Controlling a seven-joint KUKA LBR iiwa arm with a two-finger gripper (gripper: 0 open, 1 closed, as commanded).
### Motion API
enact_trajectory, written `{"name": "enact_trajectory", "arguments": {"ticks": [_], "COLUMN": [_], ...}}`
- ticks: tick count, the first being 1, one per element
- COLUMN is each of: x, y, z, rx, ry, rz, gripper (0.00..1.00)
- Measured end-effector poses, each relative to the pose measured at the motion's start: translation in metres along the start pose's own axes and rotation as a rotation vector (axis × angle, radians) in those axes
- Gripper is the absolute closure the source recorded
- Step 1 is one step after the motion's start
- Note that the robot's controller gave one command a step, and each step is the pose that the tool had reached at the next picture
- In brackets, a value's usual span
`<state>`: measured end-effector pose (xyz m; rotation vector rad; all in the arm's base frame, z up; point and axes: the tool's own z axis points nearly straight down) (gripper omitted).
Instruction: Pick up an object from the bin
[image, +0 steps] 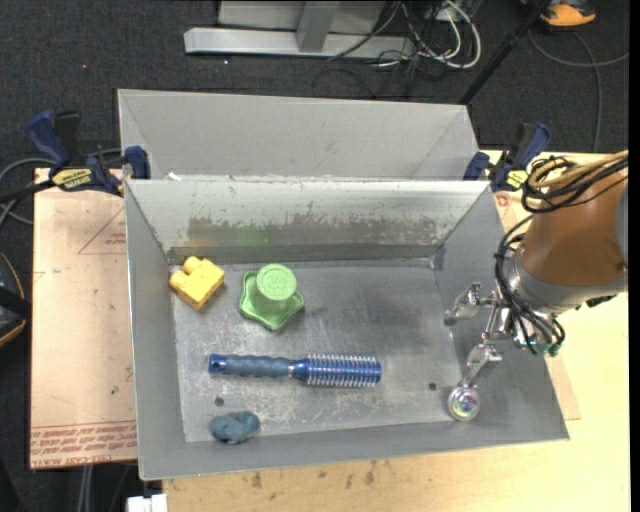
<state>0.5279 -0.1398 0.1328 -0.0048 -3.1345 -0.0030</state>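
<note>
My gripper (462, 355) is at the bin's right side, low over the bare floor. It is open and nothing shows between its metal fingers. A small shiny round piece (462, 403) sits at the end of the lower finger; I cannot tell whether it is part of the finger or a loose thing. Nearest to the left lies a blue hairbrush (300, 369), handle pointing left and bristle head toward the gripper, about a hand's width away.
A green star-based cup (271, 295) and a yellow block (196, 281) sit at the back left. A blue-grey lump (234, 427) lies in the front left corner. The sloped bin wall rises close behind the gripper on the right.
</note>
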Motion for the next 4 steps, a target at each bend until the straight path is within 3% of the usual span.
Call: {"name": "enact_trajectory", "arguments": {"ticks": [1, 2, 3, 4], "x": [0.013, 0.025, 0.024, 0.004], "y": [0.07, 0.151, 0.15, 0.149], "z": [0.06, 0.058, 0.056, -0.086], "rx": [0.003, 0.003, 0.001, 0.002], "ry": [-0.014, -0.023, -0.026, -0.018], "rz": [0.015, -0.052, -0.049, -0.074], "gripper": [0.0, 0.0, 1.0, 1.0]}}
